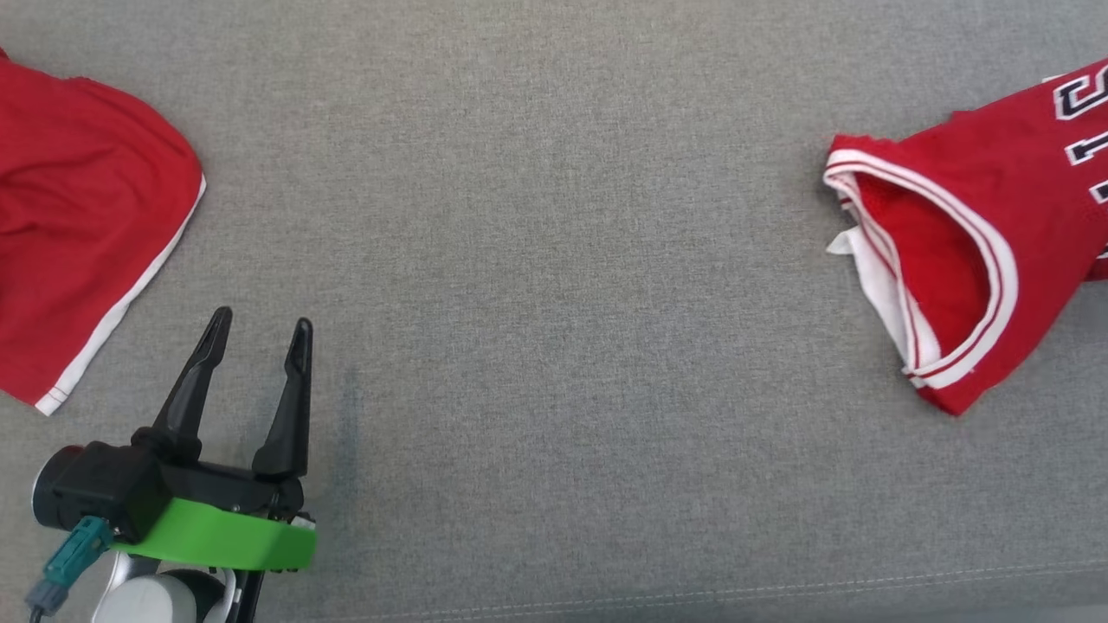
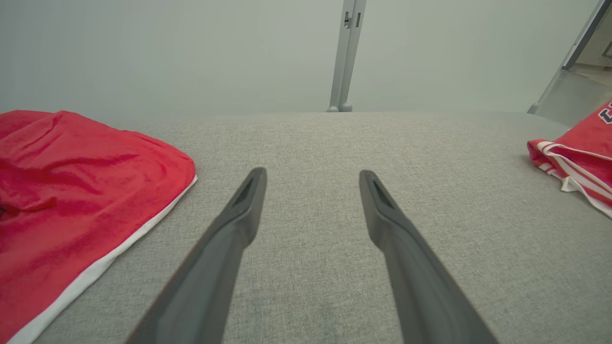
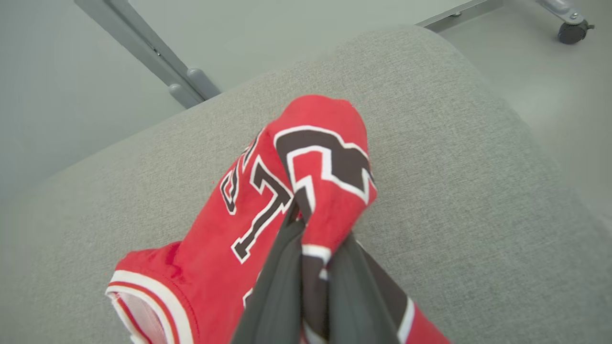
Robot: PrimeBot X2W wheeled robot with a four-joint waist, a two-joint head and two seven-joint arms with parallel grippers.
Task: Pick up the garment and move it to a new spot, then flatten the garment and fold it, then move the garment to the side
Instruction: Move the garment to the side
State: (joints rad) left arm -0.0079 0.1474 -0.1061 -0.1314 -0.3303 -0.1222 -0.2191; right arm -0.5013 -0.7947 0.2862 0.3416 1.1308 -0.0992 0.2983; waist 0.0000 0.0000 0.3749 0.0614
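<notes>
A: What sits nearest?

B: The left gripper [image 1: 262, 320], over the near left corner of the grey cushion [image 1: 554, 260]. Its two dark fingers stand spread apart with nothing between them; the left wrist view shows the same gap [image 2: 311, 173] over bare fabric.

A: And next to it?

B: A red cloth [image 1: 78, 225] with a white hem lies along the cushion's left edge, just beside that gripper but apart from it. It shows as a rumpled heap in the left wrist view [image 2: 71, 191].

A: Where is the jersey?

B: The jersey [image 1: 969, 216] lies at the right edge, well apart from the red cloth. An opening banded in white and red faces the middle of the cushion.

A: Is it held?

B: Yes. The right gripper [image 3: 318, 234] is clamped tight on a fold of the jersey [image 3: 229, 224], which bunches up over the fingers.

A: Any writing?

B: Black characters outlined in white, creased and cut off. I cannot read them as a word.

A: Farther back?

B: Past the far edge, a grey metal post [image 2: 346, 52], and a small wheel [image 3: 571, 31] on the floor.
</notes>
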